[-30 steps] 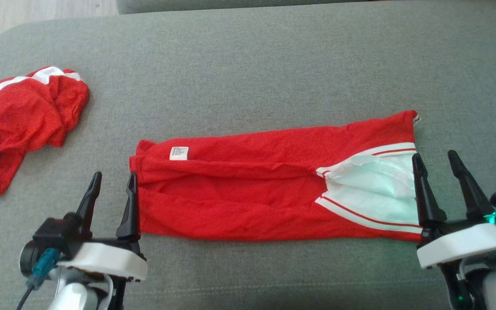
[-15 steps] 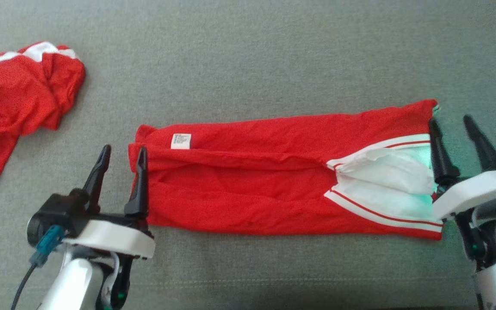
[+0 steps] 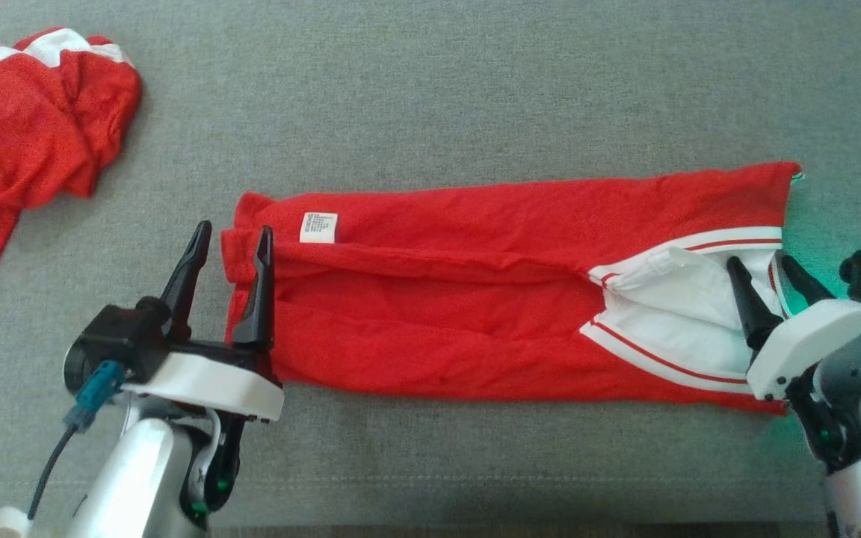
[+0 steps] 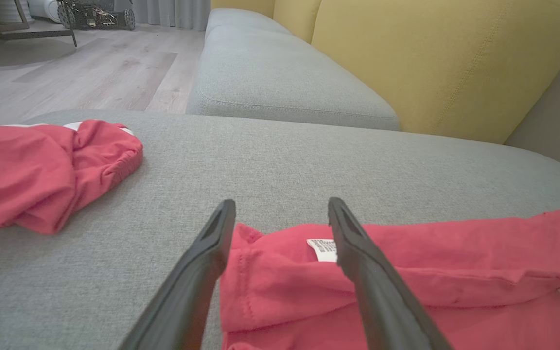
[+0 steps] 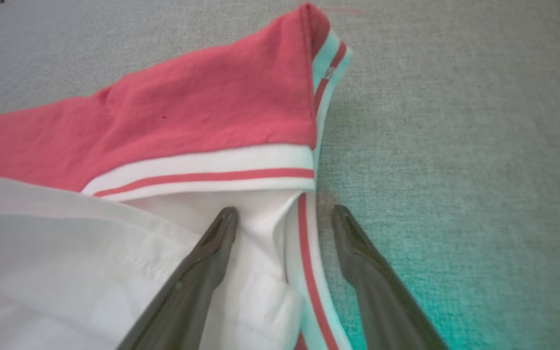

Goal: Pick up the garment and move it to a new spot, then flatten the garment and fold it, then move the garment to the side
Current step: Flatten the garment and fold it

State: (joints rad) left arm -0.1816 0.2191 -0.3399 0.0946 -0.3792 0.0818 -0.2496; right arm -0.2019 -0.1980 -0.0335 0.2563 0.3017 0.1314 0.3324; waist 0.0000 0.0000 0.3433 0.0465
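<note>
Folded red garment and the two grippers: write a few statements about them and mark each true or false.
1. The left gripper stands open astride the left end of the folded garment. True.
2. The right gripper is shut on the white fabric. False: it is open, one finger over the white fabric, the other beyond the striped edge.
3. The white label sits at the garment's right end. False: it sits near the left end, by the left gripper.
4. A crumpled red garment lies apart on the grey cushion, far left. True.
</note>
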